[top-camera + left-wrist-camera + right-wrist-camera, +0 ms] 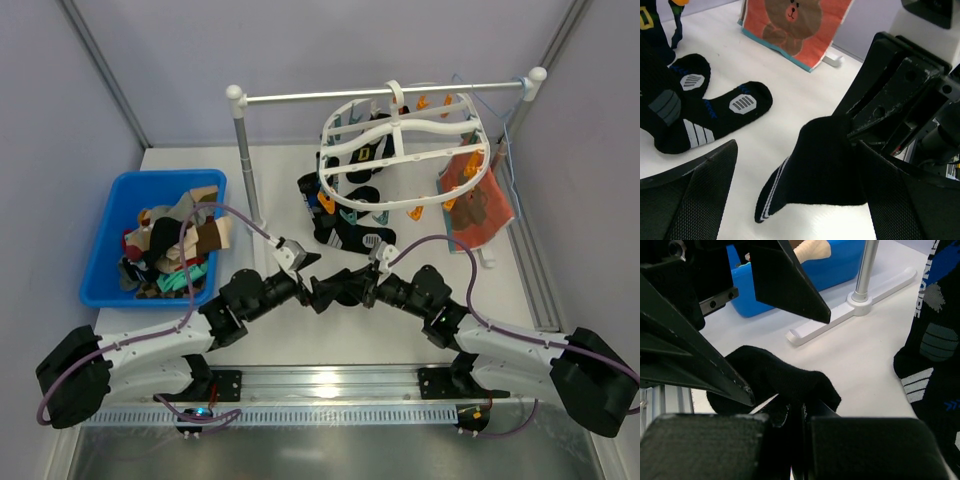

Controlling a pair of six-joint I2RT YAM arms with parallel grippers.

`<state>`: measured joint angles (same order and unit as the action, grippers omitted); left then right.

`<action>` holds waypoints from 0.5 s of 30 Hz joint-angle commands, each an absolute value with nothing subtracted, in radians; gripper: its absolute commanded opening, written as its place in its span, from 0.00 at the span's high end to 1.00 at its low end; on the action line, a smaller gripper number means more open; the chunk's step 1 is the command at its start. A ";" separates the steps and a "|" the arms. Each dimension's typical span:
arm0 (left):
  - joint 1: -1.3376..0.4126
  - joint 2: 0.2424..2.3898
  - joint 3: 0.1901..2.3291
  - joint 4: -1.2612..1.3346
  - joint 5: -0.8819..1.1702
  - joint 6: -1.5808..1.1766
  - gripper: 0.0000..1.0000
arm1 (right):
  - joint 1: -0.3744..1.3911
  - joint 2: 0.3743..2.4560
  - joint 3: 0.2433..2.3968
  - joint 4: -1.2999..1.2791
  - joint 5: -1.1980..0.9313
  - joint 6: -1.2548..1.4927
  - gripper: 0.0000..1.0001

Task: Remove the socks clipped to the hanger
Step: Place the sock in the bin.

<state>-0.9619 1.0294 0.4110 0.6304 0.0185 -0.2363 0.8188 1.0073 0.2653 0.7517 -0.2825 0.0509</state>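
Held sock [815,165]: black, soft, with thin white stripes at its cuff edge; it hung folded and limp. It sat well above the tabletop, near the middle of the table.

Right gripper [800,412]: fingers pressed together on the held sock, fabric bulging out past the pads.

Left gripper [797,150]: fingers spread wide apart, one on each side of the held sock. Whether they touched it could not be told.

Hanger [323,160]: white oval frame, hung toward the far right corner from a rail stand [243,150].

Hanging socks [350,215]: dark with grey patches and white stripes (toes reached the tabletop), clipped under the hanger, well apart from both grippers.

Blue bin [165,176] at the left edge held mixed socks.
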 commanded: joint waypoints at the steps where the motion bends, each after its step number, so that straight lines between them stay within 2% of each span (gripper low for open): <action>1: -0.959 1.048 0.439 0.598 0.072 -0.219 0.05 | 0.825 0.980 0.302 0.805 -0.276 0.049 0.96; 5: -0.959 1.068 0.453 0.584 0.093 -0.218 0.13 | 0.828 0.973 0.302 0.801 -0.273 0.048 0.96; 7: -0.959 1.081 0.459 0.581 0.100 -0.218 0.27 | 0.830 0.971 0.302 0.801 -0.273 0.046 0.96; 9: -0.959 1.083 0.462 0.583 0.094 -0.219 0.45 | 0.833 0.973 0.301 0.801 -0.272 0.046 0.96; 10: -0.959 1.083 0.460 0.584 0.087 -0.221 0.66 | 0.834 0.973 0.301 0.801 -0.270 0.045 0.96; 12: -0.959 1.075 0.456 0.589 0.060 -0.224 0.86 | 0.833 0.969 0.296 0.802 -0.262 0.044 0.95; 13: -0.959 1.072 0.454 0.588 0.046 -0.225 1.00 | 0.834 0.968 0.295 0.802 -0.255 0.041 0.95; 15: -0.959 1.055 0.446 0.583 0.009 -0.227 1.00 | 0.834 0.965 0.285 0.802 -0.245 0.040 0.90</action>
<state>-0.9619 1.0790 0.4225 0.5762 0.0631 -0.2295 0.8219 0.9878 0.2657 0.7403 -0.2413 0.0433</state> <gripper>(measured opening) 0.019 0.088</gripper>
